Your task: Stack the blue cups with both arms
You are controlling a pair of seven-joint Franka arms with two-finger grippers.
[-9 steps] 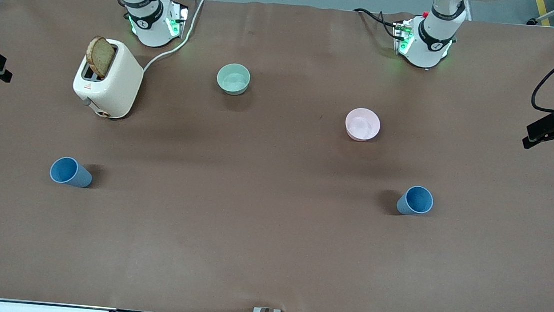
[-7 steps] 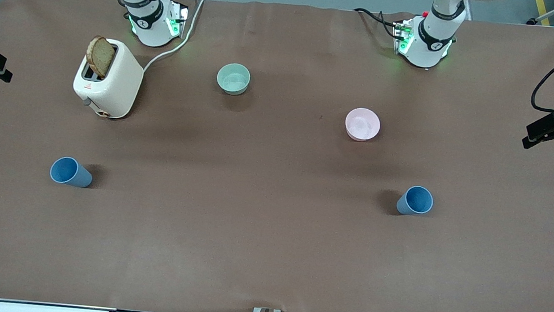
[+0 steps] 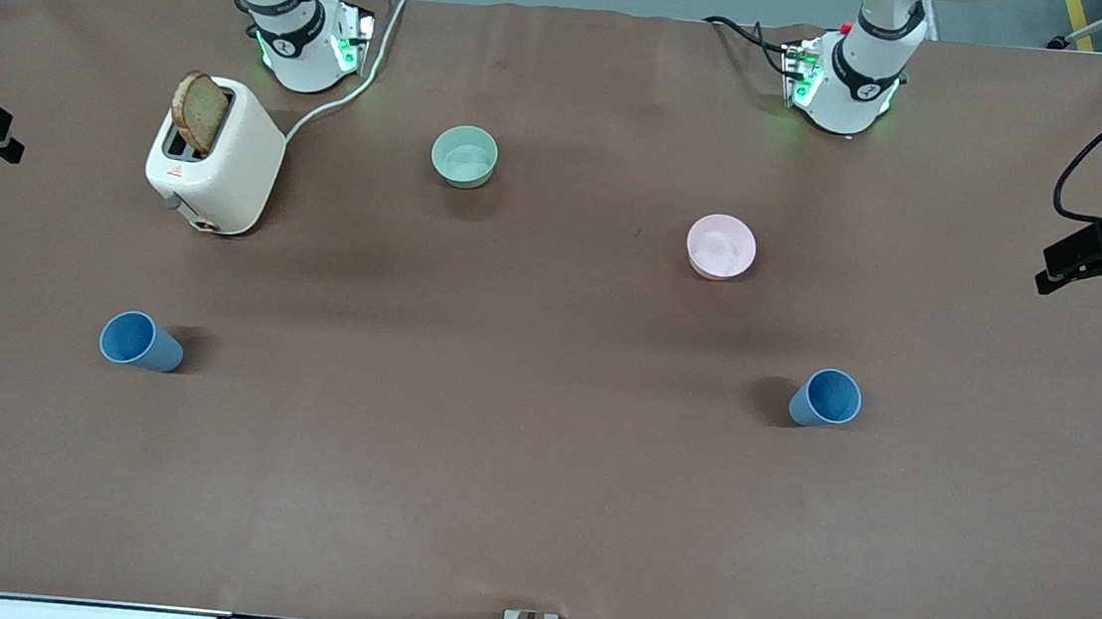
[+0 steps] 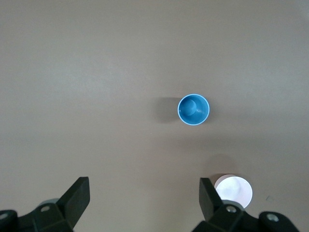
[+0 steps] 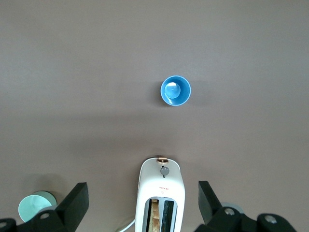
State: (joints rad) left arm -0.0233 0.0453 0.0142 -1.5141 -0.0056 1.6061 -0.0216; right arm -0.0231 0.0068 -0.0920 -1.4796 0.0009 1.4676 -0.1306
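Observation:
Two blue cups stand upright and far apart on the brown table. One cup is toward the right arm's end and also shows in the right wrist view. The other cup is toward the left arm's end and also shows in the left wrist view. My left gripper is open and empty, high over the table; it shows dark at the front view's edge. My right gripper is open and empty, high over the toaster.
A white toaster with a slice of bread stands near the right arm's base, its cord running to the table edge. A mint-green bowl and a pink bowl sit farther from the front camera than the cups.
The left gripper has shifted very slightly at the edge of the front view. The cups, bowls and toaster have not moved.

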